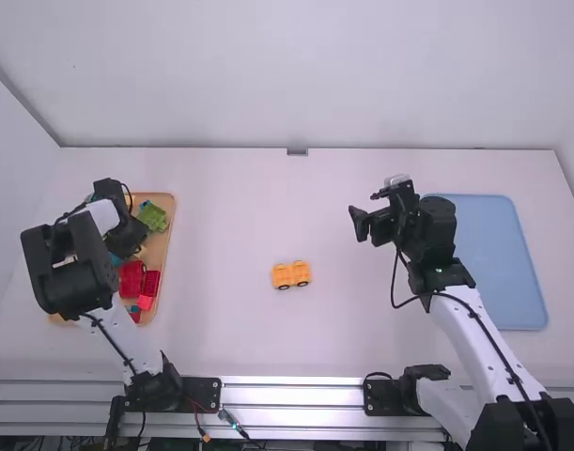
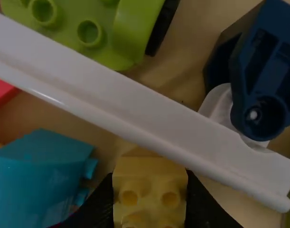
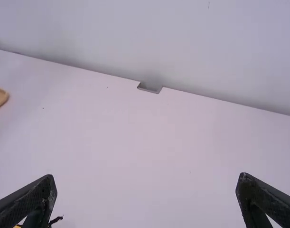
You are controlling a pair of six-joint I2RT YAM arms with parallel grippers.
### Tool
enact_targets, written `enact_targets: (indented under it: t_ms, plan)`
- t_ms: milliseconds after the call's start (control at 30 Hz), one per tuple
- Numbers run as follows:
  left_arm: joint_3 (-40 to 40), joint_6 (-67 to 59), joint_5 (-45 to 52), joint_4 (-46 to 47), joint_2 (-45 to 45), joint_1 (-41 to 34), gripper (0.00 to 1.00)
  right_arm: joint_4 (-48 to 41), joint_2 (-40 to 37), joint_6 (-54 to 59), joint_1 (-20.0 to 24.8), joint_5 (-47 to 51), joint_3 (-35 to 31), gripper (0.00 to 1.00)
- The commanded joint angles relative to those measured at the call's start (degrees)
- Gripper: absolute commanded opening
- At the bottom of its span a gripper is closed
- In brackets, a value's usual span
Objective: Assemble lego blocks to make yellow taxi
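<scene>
In the high view my left gripper [image 1: 125,242] is low over the wooden tray of blocks at the left. The left wrist view has a yellow block [image 2: 149,183] with studs held between the fingers of my left gripper [image 2: 149,204]. A yellow-orange car base [image 1: 291,274] with dark wheels sits alone on the middle of the table. Up and to the right of it my right gripper [image 1: 359,224] is above the table, holding nothing. In the right wrist view the fingers of my right gripper [image 3: 147,190] stand wide apart.
The wooden tray [image 1: 170,218] holds a green piece [image 1: 153,217], red blocks [image 1: 131,279] and others. Close around the held block are a teal block [image 2: 38,175], a white bar [image 2: 135,111] and a dark blue piece [image 2: 263,71]. A blue tray [image 1: 498,263] lies at the right.
</scene>
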State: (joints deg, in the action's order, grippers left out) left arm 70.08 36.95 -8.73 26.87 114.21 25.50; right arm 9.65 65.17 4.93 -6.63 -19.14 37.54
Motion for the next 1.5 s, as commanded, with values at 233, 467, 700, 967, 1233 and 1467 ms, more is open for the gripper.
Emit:
enact_targets:
  t_ms: [233, 467, 700, 967, 1233, 1467]
  plan:
    - [5.9, -2.1, 1.6, 6.8, 0.7, 0.0, 0.09, 0.0, -0.8, 0.0, -0.1, -0.2, 2.3, 0.99]
    - [15.0, -8.9, 2.0, 17.0, 0.7, -1.3, 0.02, 0.2, -0.8, 0.0, -0.1, -0.2, 2.3, 0.99]
    - [14.1, -18.0, 1.8, 16.3, -1.7, -8.6, 0.02, 0.2, -0.8, -0.7, -0.1, -0.6, 2.3, 0.99]
    - [-0.6, -35.2, 5.2, 4.1, -13.1, -19.7, 0.02, -0.3, -0.8, -0.6, -0.1, -0.6, 2.3, 0.99]
    - [-9.6, -79.6, 22.3, 8.6, -18.2, -33.7, 0.01, -1.1, -0.8, -0.6, -0.1, -0.6, 2.3, 0.99]
    - [-13.4, -92.9, 19.0, 5.6, -18.1, -42.2, 0.02, -1.1, -0.8, -0.6, -0.1, -0.6, 2.3, 0.99]
